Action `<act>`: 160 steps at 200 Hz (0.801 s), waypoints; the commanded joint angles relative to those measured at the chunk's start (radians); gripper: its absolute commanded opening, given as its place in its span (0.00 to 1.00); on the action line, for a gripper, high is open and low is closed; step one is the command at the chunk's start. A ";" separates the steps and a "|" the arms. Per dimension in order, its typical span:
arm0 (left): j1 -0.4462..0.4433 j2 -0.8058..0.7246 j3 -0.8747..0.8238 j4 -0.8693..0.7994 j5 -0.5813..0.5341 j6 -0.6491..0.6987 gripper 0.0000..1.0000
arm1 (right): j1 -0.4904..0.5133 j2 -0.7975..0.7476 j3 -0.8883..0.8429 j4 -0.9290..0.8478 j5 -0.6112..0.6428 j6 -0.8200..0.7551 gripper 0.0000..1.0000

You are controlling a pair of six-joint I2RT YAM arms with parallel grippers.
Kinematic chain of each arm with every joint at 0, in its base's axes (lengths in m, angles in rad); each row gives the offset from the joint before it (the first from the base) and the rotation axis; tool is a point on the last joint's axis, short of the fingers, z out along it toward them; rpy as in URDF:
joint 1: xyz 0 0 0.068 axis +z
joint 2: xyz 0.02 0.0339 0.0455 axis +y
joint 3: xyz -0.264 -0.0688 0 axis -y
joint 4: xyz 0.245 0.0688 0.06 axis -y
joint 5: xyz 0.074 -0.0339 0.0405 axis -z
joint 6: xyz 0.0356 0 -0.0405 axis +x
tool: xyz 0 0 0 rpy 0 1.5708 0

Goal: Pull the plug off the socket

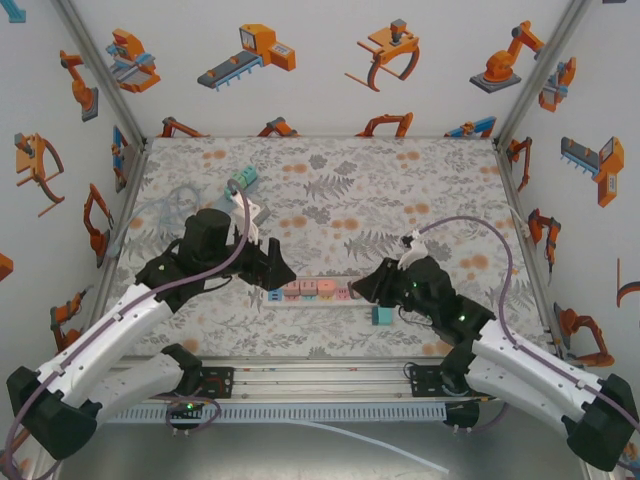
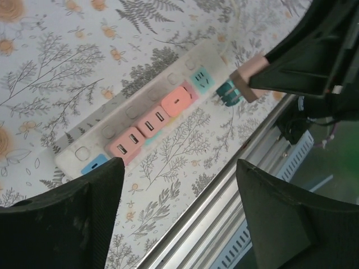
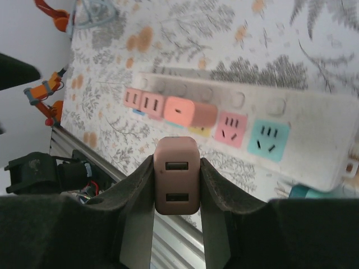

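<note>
Right gripper (image 3: 176, 168) clamped on pink plug (image 3: 176, 193) | left gripper (image 2: 179, 165) apart | teal block (image 3: 307, 191) partly hidden behind right gripper

From here I see a cloth (image 1: 340, 190) printed with grey ferns and orange blooms. The strip (image 3: 320, 120) is white, and its faces run pink, salmon, yellow and teal. The plug (image 3: 176, 176) is a dusty brownish pink. The walls (image 1: 320, 100) are white with orange-and-grey robot pictures. The arms (image 1: 115, 330) are white and black, and their cables (image 1: 465, 219) are purple.
</note>
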 commanded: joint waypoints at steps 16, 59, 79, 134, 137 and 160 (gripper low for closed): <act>-0.066 0.004 0.064 -0.026 0.094 0.118 0.85 | 0.124 -0.010 -0.087 0.072 0.199 0.228 0.05; -0.152 0.021 0.079 -0.041 0.080 0.174 0.97 | 0.249 0.097 -0.120 0.106 0.366 0.317 0.05; -0.167 0.024 0.078 -0.045 0.057 0.181 0.97 | 0.276 0.162 -0.116 0.126 0.398 0.315 0.06; -0.177 0.033 0.079 -0.054 0.030 0.189 0.97 | 0.308 0.291 -0.128 0.190 0.429 0.316 0.10; -0.176 0.034 0.079 -0.054 0.028 0.190 0.97 | 0.307 0.296 -0.129 0.194 0.428 0.316 0.11; -0.179 0.036 0.077 -0.057 0.013 0.193 0.97 | 0.310 0.323 -0.131 0.210 0.419 0.316 0.15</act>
